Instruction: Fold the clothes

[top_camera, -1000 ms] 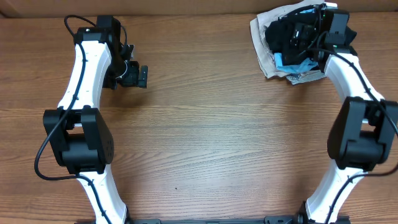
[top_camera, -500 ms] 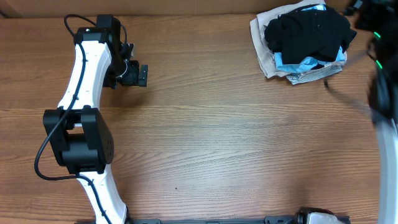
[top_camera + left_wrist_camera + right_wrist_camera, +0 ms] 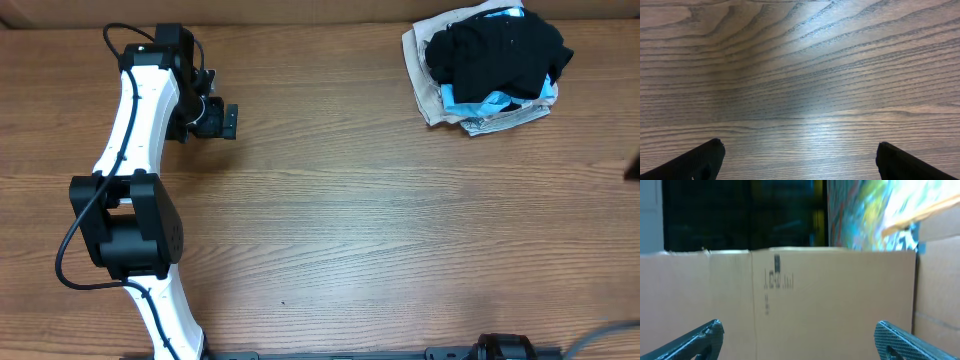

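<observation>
The wooden table (image 3: 350, 230) showed nothing spread flat, so folding looked unstarted, with every step left to do. The left arm (image 3: 135, 110) stood at the far left. In the far right corner the black shirt (image 3: 495, 45) sat crumpled atop a heap of pale and blue garments (image 3: 478, 103). The left gripper (image 3: 228, 122) hung over bare wood, jaws apart and empty, well apart from the shirt. The right gripper (image 3: 797, 330), fingers spread and empty, faced a cardboard box (image 3: 790, 290); how near the shirt it was could not be told.
</observation>
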Controlling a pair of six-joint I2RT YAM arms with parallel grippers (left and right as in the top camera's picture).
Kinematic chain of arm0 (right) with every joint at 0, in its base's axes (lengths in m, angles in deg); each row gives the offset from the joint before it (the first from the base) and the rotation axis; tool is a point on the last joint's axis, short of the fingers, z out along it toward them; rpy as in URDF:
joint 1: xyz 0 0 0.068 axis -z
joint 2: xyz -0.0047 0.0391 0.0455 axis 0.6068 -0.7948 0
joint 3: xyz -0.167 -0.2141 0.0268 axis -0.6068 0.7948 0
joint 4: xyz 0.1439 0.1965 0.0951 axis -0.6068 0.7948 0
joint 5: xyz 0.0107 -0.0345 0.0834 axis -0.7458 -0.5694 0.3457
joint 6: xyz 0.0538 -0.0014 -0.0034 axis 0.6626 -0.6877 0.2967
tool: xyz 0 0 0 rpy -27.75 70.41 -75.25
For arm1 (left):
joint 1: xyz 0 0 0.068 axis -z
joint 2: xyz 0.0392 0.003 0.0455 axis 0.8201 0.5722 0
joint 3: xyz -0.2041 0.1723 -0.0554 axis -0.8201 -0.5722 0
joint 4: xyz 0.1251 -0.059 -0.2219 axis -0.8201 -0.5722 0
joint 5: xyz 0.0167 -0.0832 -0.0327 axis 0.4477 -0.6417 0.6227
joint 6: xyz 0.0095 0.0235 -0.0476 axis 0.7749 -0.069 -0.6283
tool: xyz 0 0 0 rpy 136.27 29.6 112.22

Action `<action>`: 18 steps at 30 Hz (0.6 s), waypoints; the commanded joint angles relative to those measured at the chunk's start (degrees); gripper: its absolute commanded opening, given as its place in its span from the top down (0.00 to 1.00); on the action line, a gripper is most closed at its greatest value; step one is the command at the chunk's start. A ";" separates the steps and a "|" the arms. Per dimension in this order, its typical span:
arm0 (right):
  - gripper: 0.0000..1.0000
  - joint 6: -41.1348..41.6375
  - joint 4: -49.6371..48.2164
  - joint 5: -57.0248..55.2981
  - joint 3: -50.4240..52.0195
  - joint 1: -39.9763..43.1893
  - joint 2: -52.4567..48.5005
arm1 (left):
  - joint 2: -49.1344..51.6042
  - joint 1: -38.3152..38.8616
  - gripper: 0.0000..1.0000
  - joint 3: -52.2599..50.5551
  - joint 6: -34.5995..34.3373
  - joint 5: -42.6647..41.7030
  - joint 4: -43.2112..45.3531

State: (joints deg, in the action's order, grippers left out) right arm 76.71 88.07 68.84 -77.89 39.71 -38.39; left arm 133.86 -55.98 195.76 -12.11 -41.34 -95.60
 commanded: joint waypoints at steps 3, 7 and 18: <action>0.00 0.22 0.31 0.46 -0.26 -0.15 0.81 | -0.26 -0.17 0.00 -0.24 0.92 -0.83 0.09; 0.00 0.22 4.66 0.46 0.00 -0.15 0.79 | -0.26 -0.17 0.00 -0.24 0.92 -0.83 0.09; 0.00 0.20 28.02 0.28 7.56 -2.99 3.41 | -0.26 -0.17 0.00 -0.24 0.92 -0.83 0.09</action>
State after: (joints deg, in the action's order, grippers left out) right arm 76.69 113.57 69.26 -73.80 37.20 -36.99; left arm 133.86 -55.98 195.76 -12.08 -41.32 -95.60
